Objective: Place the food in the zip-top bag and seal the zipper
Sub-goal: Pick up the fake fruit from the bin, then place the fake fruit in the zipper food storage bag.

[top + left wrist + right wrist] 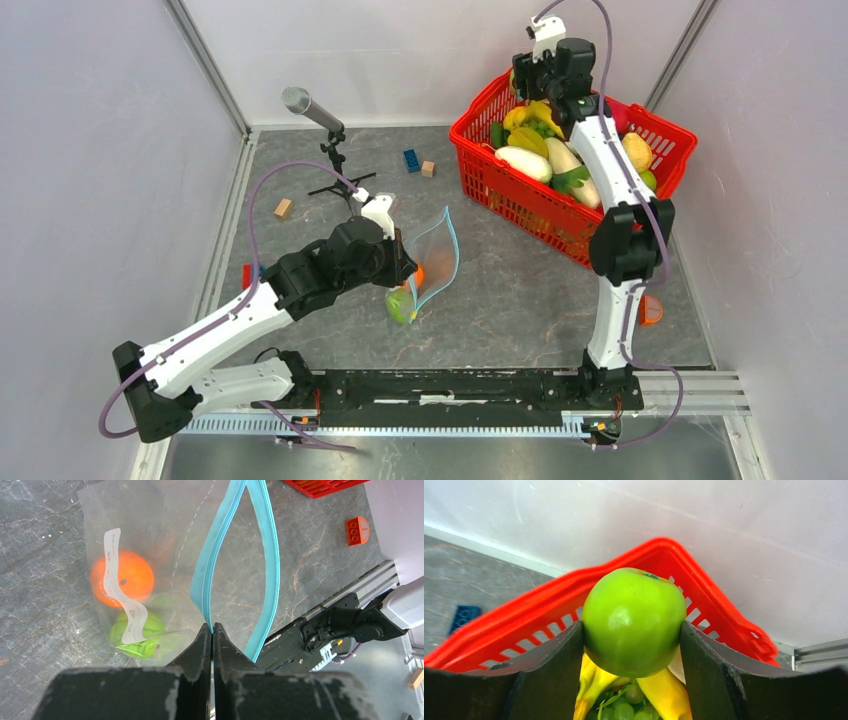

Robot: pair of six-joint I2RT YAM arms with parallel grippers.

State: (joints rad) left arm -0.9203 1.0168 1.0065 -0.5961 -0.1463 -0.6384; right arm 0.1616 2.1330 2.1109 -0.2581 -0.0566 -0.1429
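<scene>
The clear zip-top bag hangs mouth-open at the table's middle. My left gripper is shut on one lip of its light blue zipper; the other lip bows away to the right. Inside the bag lie an orange and a green round fruit, behind a white label strip. At the back right, my right gripper is shut on a green apple, both fingers pressed against its sides, just above the basket's contents. In the top view that gripper is over the basket's far corner.
The red mesh basket at the back right holds bananas, grapes and other toy produce. A microphone on a small tripod stands at the back left. A blue brick, wooden blocks and an orange brick lie on the floor.
</scene>
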